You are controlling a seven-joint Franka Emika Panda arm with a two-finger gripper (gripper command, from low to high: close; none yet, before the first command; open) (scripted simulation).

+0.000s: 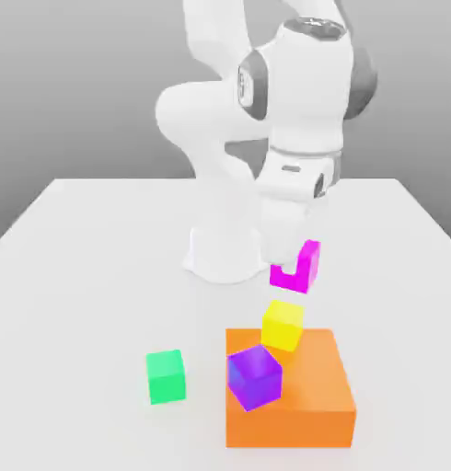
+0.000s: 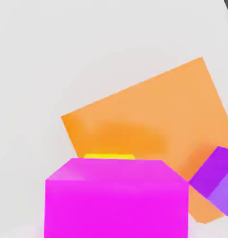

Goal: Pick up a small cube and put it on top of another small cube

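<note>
The small magenta-pink cube point(image 1: 298, 268) hangs in the air off the table, and my gripper point(image 1: 289, 256) is shut on it from above. A white finger covers part of its face in the exterior view. Directly below it, with a small gap between them, stands the small bright yellow cube point(image 1: 283, 324) at the far edge of the big orange block point(image 1: 298, 400). In the hand view the magenta cube point(image 2: 116, 200) sits close in front, and just a thin strip of the yellow cube point(image 2: 109, 156) peeks out behind it against the orange block point(image 2: 148, 111).
A purple cube point(image 1: 255, 377) point(image 2: 216, 179) sits tilted at the orange block's near corner on the exterior view's left. A green cube point(image 1: 165, 375) stands alone on the white table point(image 1: 91, 276), further to the exterior view's left. The arm's white base point(image 1: 225, 253) rises behind the cubes.
</note>
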